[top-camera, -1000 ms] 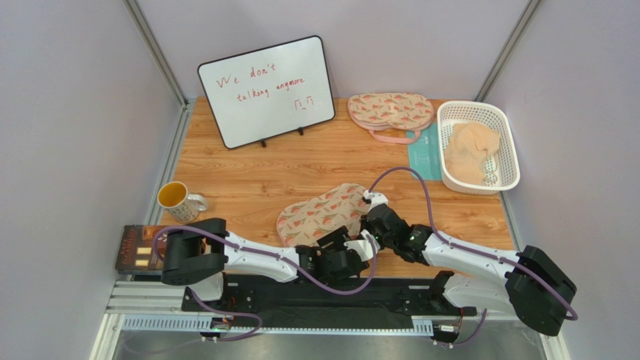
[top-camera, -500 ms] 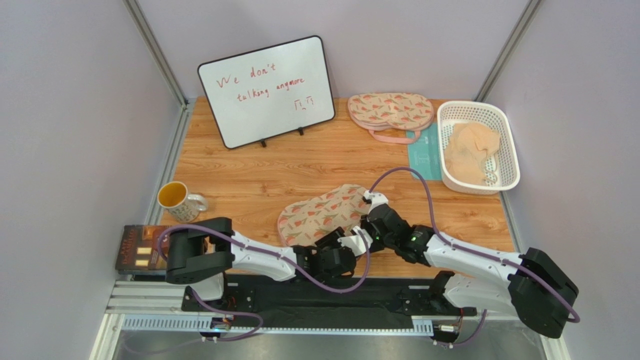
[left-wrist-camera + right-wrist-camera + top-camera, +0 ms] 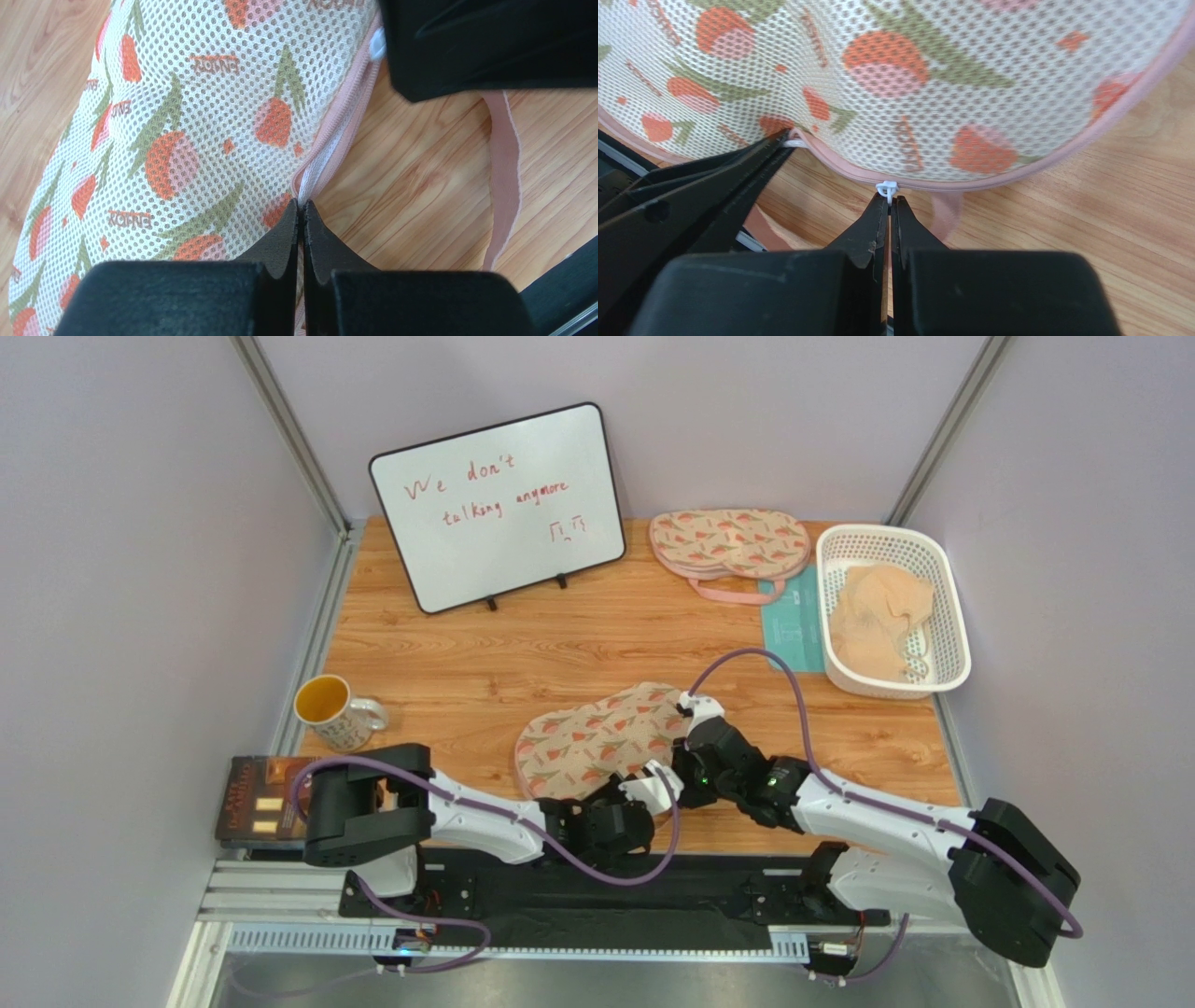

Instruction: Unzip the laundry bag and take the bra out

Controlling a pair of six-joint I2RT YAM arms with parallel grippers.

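The wooden table [image 3: 463, 637] sat in a little booth with pale walls. The left claw [image 3: 300, 208] was shut tight. Its tips seemed to pinch the pink edge of the bag [image 3: 175, 140], right by the zip. The right claw [image 3: 889, 201] was shut too. The small white zip tab [image 3: 886, 187] sat at its very tips and looked nipped there. The bag lay flat near the front of the table, between the two arms. I could not see the bra, so I guessed it was inside the bag.

To do this step well, I thought the left claw should pull the edge away to the left, along the zip. The right one should keep still and hold the tab in place. The bag was soft mesh full of tiny holes. It was puffy and shaped like a peanut, with orange and green prints. A thin pink strap [image 3: 507, 175] lay loose on the smooth wood.
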